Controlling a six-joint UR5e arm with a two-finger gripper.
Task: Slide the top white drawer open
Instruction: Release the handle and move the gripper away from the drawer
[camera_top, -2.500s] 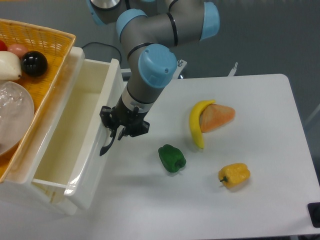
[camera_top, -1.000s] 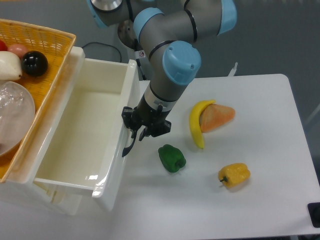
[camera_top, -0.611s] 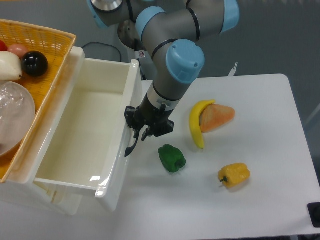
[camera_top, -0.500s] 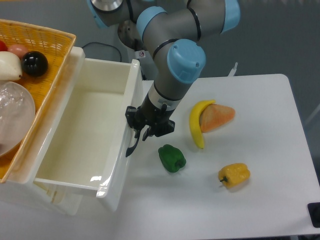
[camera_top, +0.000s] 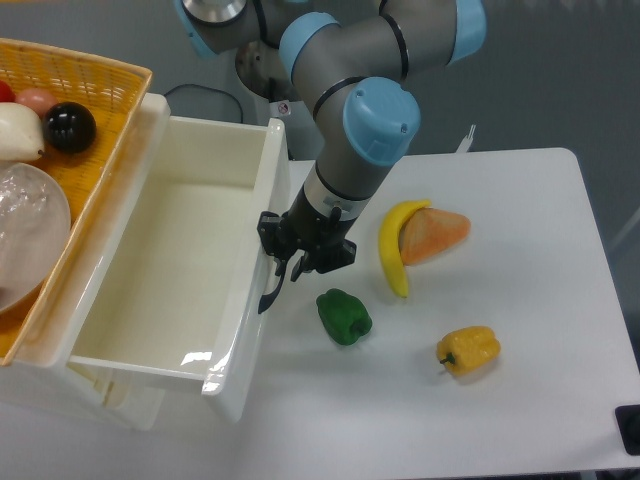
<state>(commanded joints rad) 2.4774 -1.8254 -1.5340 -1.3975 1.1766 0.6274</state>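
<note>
The glossy white plastic top drawer (camera_top: 175, 265) now sticks well out over the left edge of the white bench (camera_top: 520, 400), its front panel further right than a couple of secs ago, when it sat noticeably closer to the cabinet. Inside is bare, walls fully exposed. So the pull is working; I'd say the task is nearly done, maybe a bit more travel left.

The black two-finger gripper (camera_top: 290, 262) sits right at the drawer front, on the black curved handle (camera_top: 268, 297), which pokes out below it. Jaws look closed around the handle's upper part, tho the grip point itself is too dark to be sure. Arm has shifted right w/ the drawer.

Green bell pepper (camera_top: 344, 316) lies just beside the drawer front, towards mid-bench; if the drawer comes much further it could get nudged. Yellow banana (camera_top: 394, 246), orange wedge-shaped fruit piece (camera_top: 436, 231) and yellow bell pepper (camera_top: 469, 350) are further right, well apart from it. Woven yellow basket (camera_top: 85, 80) w/ a black ball (camera_top: 69, 127) sits on top of the cabinet.
</note>
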